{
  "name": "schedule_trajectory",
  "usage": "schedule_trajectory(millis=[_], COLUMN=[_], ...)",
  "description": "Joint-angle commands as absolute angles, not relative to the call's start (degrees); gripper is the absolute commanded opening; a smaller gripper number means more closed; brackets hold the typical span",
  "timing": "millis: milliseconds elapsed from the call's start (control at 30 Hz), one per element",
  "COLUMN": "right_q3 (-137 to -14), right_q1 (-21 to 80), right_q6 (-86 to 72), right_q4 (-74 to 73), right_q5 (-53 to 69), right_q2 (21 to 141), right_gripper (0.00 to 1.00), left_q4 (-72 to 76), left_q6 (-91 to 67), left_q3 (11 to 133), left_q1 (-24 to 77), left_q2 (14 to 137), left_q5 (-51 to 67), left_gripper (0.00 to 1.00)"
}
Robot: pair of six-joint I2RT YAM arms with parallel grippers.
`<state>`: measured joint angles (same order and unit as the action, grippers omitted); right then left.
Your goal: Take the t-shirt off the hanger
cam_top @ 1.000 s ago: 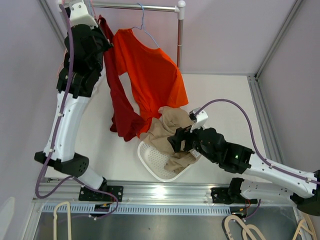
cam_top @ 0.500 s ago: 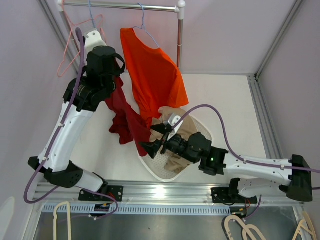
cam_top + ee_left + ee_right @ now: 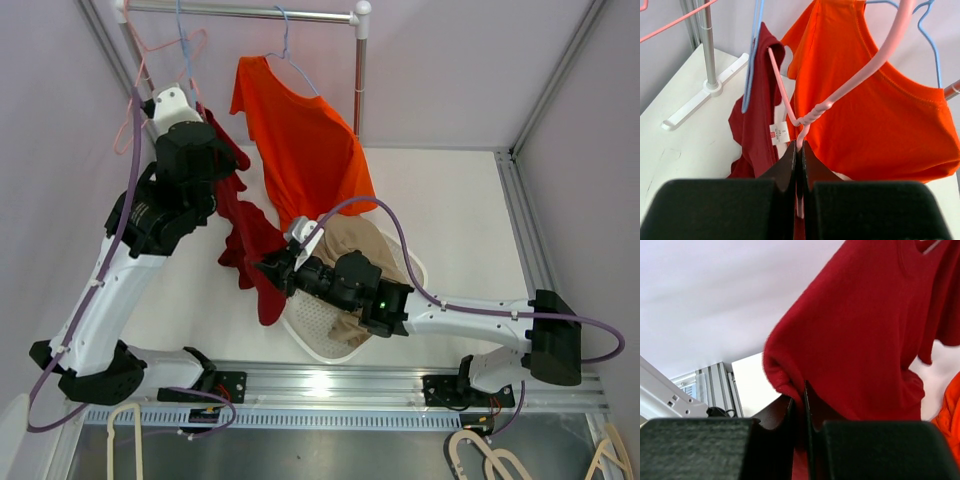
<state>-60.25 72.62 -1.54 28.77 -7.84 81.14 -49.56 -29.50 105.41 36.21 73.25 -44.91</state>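
The dark red t-shirt is judged light, soft and limp, with no stiffness of its own; such cloth is best taken at a hem or sleeve fold, where a bunched edge can be pinched. It is a plain matt knit with a white neck label, and hangs near the far left corner of the tabletop, draped down to the left of the orange shirt. One arm of the pink hanger appears lodged in its neck. The left gripper is seen fully closed upon the hanger's wire; the right gripper is closed upon a lower fold of the shirt.
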Motion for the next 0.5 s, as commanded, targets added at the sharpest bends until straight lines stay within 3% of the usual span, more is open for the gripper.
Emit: schedule_trajectory(millis=[0, 67, 467], right_q3=[-61.8, -61.3, -58.5], right_q1=[72.8, 73.3, 76.7], right_q6=[-2.5, -2.5, -3.9], right_q4=[29.5, 28.5, 20.7], right_q5=[-7.6, -8.5, -13.3], right_q2=[80.1, 79.3, 69.4], right_gripper=[0.13, 0.00, 0.00], left_q4=[-43.1, -42.0, -38.8], left_q6=[-27.3, -26.6, -22.9], left_q3=[105.9, 107.3, 122.6], left_q1=[36.7, 36.7, 29.4], left_q2=[73.5, 75.5, 93.2], left_q5=[-46.8, -47.0, -43.9], left_gripper=[0.01, 0.01, 0.01])
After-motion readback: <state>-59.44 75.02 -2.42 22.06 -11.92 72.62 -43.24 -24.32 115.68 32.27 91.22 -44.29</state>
